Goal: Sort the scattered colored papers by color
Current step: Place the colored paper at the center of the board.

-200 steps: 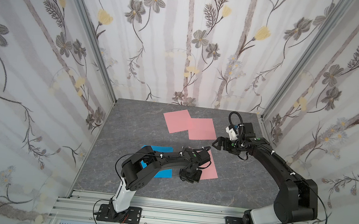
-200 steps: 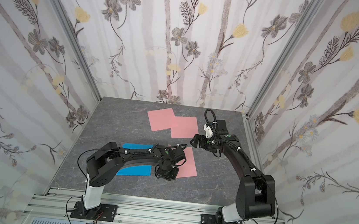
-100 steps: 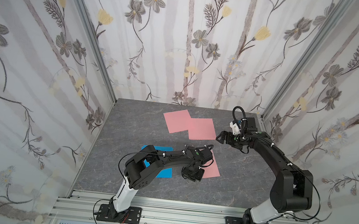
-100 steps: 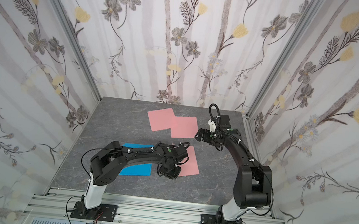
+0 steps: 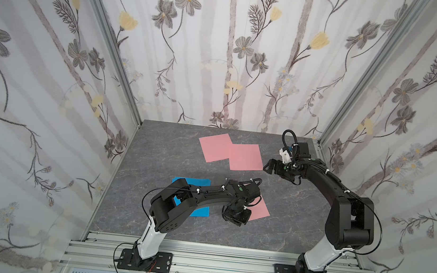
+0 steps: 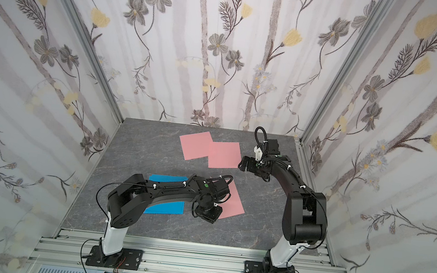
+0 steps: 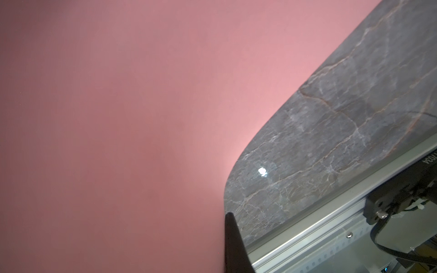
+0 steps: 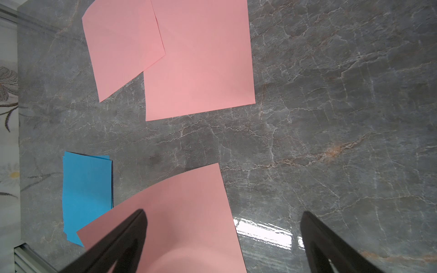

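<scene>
The grey marble-look tabletop (image 5: 160,147) is carrying 2 overlapping salmon pink paper sheets (image 5: 245,156) at the back and a bright blue paper stack (image 5: 193,182) front-left. The left gripper (image 5: 234,216) is pinching a 3rd pink sheet (image 5: 259,209); the right gripper (image 5: 269,167) is hanging wide apart beside the pair.

A grey marbled tabletop (image 5: 155,150) carries the papers. Two overlapping pink sheets (image 5: 232,152) lie far back; a blue stack (image 5: 198,210) and another pink sheet (image 5: 260,211) sit nearer.
</scene>
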Robot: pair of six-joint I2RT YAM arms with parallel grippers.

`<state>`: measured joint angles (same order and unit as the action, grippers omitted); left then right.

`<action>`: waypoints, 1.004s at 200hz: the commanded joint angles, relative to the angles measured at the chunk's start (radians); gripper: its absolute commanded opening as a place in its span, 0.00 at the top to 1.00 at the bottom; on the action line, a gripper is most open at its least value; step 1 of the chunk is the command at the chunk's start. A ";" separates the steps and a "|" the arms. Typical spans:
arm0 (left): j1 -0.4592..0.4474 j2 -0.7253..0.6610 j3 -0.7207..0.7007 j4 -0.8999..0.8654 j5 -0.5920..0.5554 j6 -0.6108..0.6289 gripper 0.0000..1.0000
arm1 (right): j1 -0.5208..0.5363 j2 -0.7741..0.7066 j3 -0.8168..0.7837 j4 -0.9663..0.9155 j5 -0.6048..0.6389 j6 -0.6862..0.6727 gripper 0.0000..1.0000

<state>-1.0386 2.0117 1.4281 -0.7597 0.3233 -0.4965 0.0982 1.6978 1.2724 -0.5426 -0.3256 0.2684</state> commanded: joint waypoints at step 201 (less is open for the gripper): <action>0.002 -0.078 0.018 -0.125 -0.263 0.036 0.51 | 0.000 0.002 -0.011 0.007 -0.035 -0.010 0.00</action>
<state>-1.0359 1.9465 1.4414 -0.8413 0.0971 -0.4526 0.0982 1.7000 1.2606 -0.5392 -0.3412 0.2607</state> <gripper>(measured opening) 0.486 0.997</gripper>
